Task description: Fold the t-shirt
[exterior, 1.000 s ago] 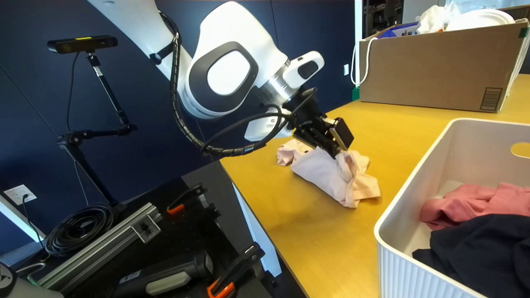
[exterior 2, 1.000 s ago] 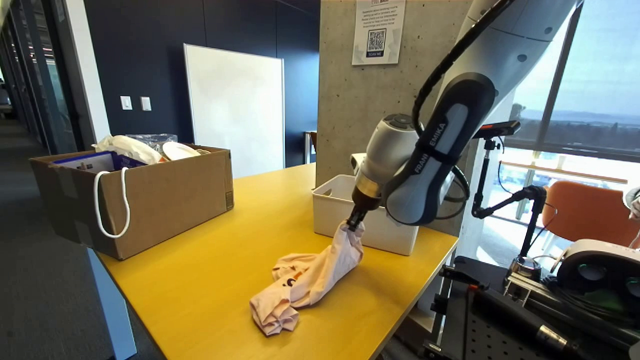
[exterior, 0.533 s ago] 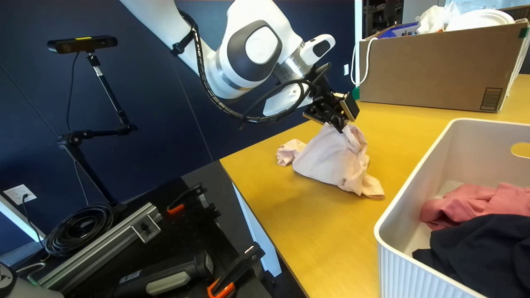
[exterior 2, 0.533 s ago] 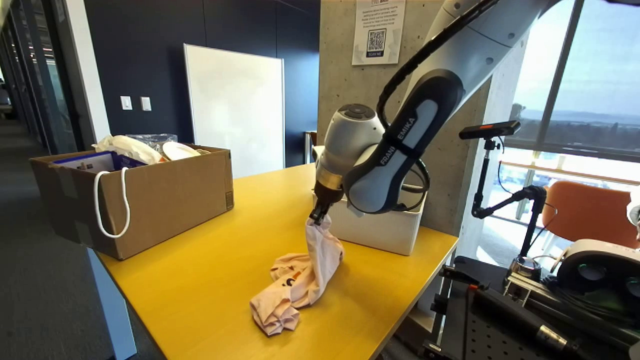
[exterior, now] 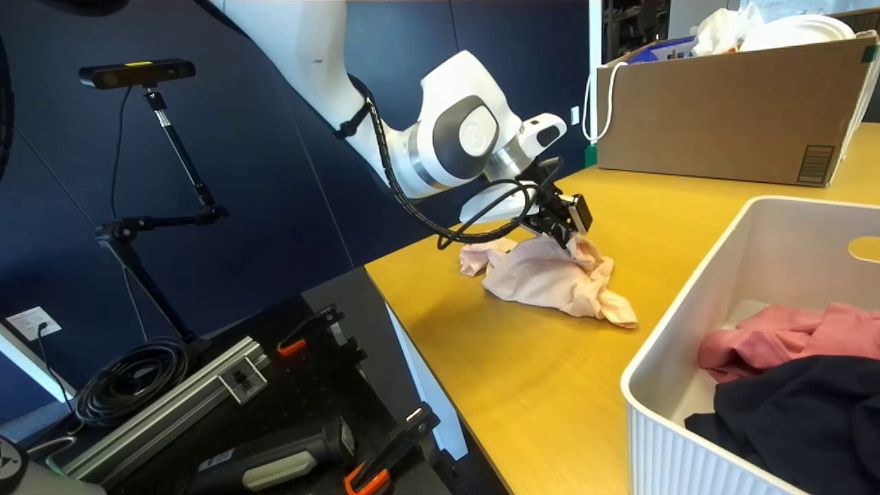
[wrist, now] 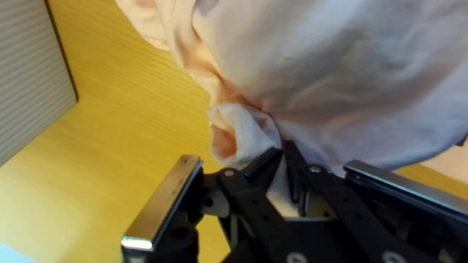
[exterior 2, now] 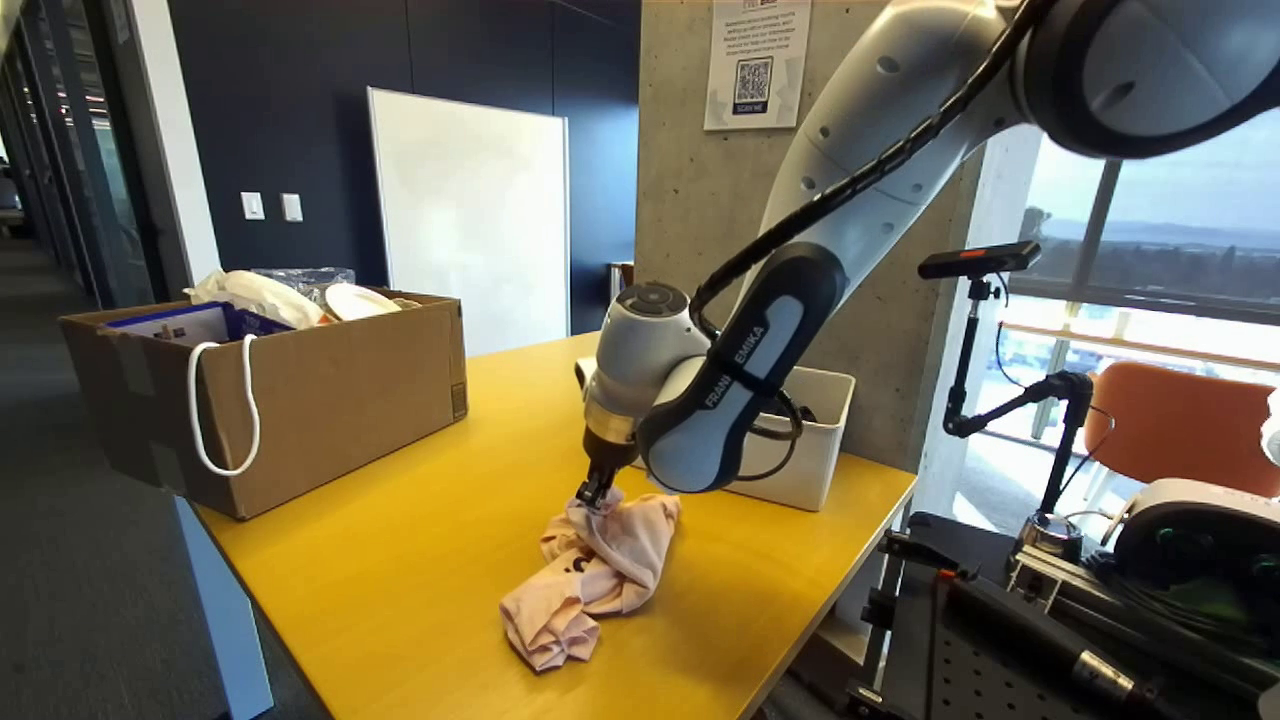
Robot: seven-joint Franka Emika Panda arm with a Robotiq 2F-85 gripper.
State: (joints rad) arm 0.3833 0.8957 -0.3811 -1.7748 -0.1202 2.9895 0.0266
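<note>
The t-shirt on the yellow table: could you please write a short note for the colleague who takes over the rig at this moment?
Gripper: shut on a pinch of the t-shirt.
Where: the t-shirt is bunched on the yellow table, apart from the white ribbed bin, with dark lettering partly showing.
Done: cloth gripped; no neat fold visible.
Left: probably lay the held part down, release, then straighten and finish folding.

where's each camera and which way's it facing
Wrist view: behind the tool, looking past it at the t-shirt; robot part showing: tool.
An exterior view: by the bin, facing t-shirt and dark wall; arm and tool show.
An exterior view: across the t-shirt from the bin, facing the pillar; arm and tool show.
Both exterior views share t-shirt, bin, cardboard box.
</note>
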